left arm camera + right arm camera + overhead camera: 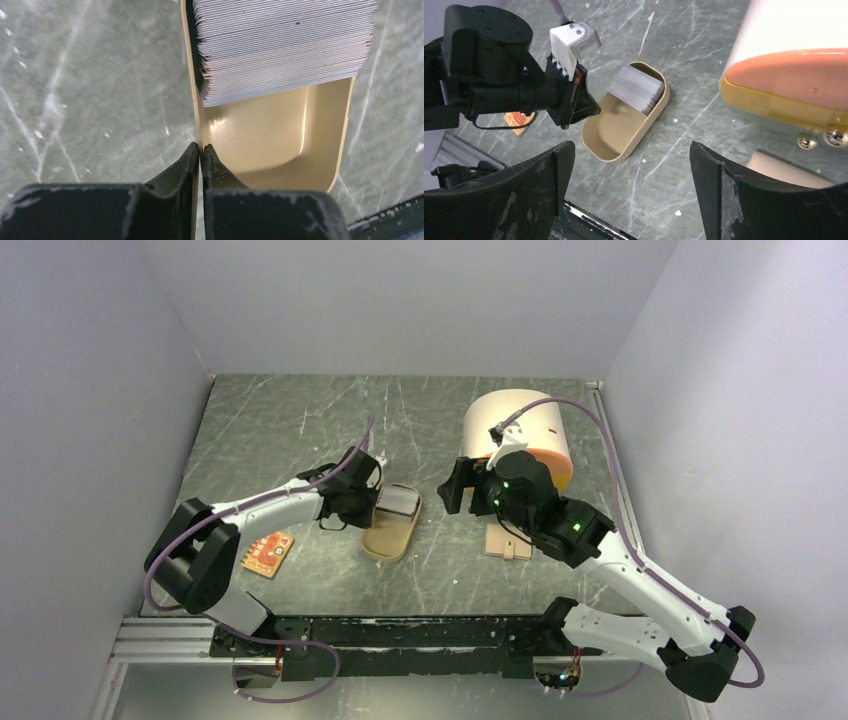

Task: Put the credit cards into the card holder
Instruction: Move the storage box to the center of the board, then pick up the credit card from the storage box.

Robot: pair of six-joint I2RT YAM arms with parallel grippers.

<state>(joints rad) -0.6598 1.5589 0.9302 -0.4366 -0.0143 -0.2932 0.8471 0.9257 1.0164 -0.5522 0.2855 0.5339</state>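
Left jaws pinch the tin tray's rim; right jaws hang wide open and empty.

Top view: the left jaws sit at the left side of the oval tan tin tray (388,535) on the scratched, marbled grey-green bench (300,430). A ridged whitish-grey stack of cards (402,502) fills the tray's far end. The flat beige card holder (507,543) lies well apart to the right, partly under the right arm, on the near side of the rounded cream box (515,420) with its orange front. An orange-red dotted piece (267,553) lies to the left. Left wrist: black fingertips (190,161) are closed on the tray's thin glossy side wall. Right wrist: broad matte fingers (534,200) are spread wide above the bench near the tray, holding nothing.
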